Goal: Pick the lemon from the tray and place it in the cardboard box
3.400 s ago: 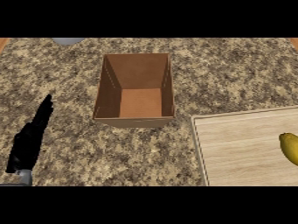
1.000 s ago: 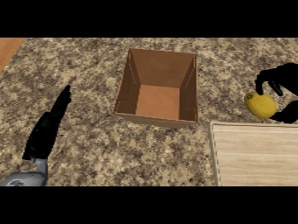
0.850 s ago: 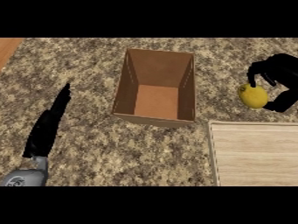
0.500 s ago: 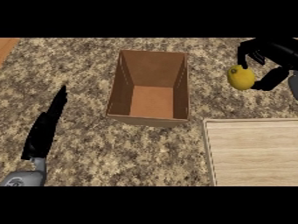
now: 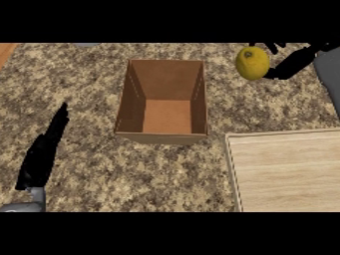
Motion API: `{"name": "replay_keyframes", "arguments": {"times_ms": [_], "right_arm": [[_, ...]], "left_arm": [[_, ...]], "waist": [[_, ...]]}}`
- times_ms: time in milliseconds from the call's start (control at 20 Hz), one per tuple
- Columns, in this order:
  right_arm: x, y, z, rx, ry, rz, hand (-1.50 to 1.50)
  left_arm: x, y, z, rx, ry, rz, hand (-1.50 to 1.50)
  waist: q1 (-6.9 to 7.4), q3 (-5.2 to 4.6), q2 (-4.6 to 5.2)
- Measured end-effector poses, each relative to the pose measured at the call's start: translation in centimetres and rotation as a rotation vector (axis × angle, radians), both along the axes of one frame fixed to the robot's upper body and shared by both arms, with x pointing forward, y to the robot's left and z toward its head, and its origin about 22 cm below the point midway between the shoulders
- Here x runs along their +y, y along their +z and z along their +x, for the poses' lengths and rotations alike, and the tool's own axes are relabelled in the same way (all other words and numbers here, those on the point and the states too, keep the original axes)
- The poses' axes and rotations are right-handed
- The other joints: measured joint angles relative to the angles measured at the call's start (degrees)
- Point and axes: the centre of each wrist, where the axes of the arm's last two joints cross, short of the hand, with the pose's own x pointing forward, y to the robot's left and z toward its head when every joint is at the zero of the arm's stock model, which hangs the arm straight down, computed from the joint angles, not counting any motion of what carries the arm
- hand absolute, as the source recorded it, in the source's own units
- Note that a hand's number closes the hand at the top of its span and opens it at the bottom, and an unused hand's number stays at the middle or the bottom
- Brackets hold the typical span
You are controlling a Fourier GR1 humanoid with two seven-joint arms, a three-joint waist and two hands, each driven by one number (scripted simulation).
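I'm in the carry step: my right hand (image 5: 294, 60) has its fingers curled round the lemon (image 5: 252, 63), holding it up off the tray (image 5: 297, 172), to the right of the box (image 5: 163, 102) and level with its far end. The tray lies just right of the box's near corner, with nothing showing on its wood. By my reckoning the next move is to bring the lemon left until it hangs over the box's open top, then lower and let go. The right wall of the box is the one thing in the path, so the lemon should pass above it. My left hand (image 5: 44, 149) rests open with straight fingers on the counter (image 5: 77, 89), left of the box, out of the way.
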Motion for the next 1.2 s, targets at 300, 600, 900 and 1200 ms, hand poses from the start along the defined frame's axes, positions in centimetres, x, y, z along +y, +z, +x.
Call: {"name": "replay_keyframes", "arguments": {"times_ms": [300,600,900,1200], "right_arm": [[4.8,2.6,0.8,0.027,0.083,0.045,1.50],[11.8,3.6,0.4,0.071,0.151,0.018,1.50],[18.0,3.1,-1.0,0.122,0.209,-0.057,1.50],[22.8,0.3,-2.4,0.152,0.208,-0.143,1.50]], "left_arm": [[0.7,-0.3,-0.3,0.010,0.021,-0.007,0.00],[0.7,-0.3,0.2,0.009,0.033,-0.007,0.00],[0.6,-0.1,-0.3,0.015,0.031,-0.014,0.00],[0.4,-0.3,-0.2,0.010,0.032,-0.011,0.00]], "waist": [[-1.17,-0.05,-0.32],[-1.89,-0.06,-0.49],[-1.99,-0.06,-0.58],[-1.69,-0.07,-0.43]]}}
